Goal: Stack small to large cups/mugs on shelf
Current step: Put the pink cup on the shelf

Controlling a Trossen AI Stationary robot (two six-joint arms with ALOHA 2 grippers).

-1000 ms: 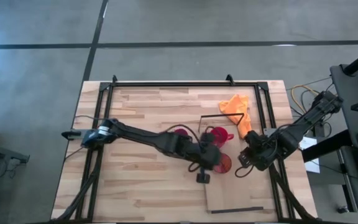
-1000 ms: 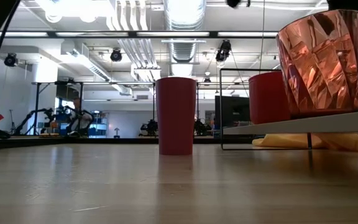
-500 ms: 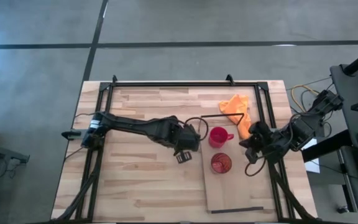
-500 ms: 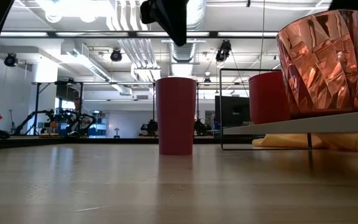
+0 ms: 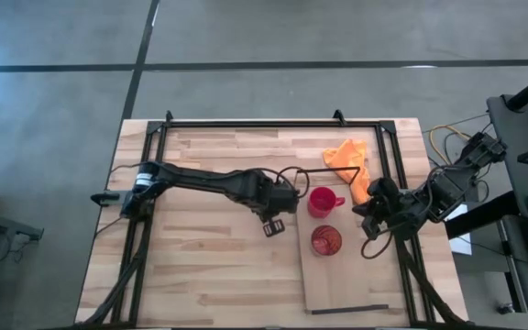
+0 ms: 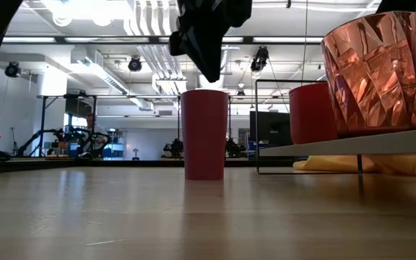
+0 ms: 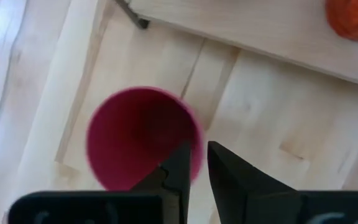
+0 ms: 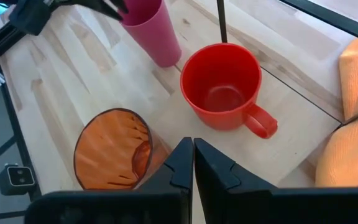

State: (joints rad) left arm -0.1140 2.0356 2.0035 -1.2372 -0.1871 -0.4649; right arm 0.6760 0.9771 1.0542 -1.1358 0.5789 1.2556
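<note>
On the shelf [image 5: 342, 275], which runs along the tabletop's [image 5: 200, 266] right side toward its near edge, the orange-red translucent cup [image 5: 326, 241] stands upright nearest, with the red mug [image 5: 321, 201] just behind it, handle toward the right edge. The right gripper [image 5: 371, 223] hangs beside them, jaws nearly shut and empty. Farther toward the tabletop's middle, the left gripper [image 5: 274, 220] hovers over the magenta cup [image 7: 143, 137], jaws slightly parted above its rim, holding nothing.
</note>
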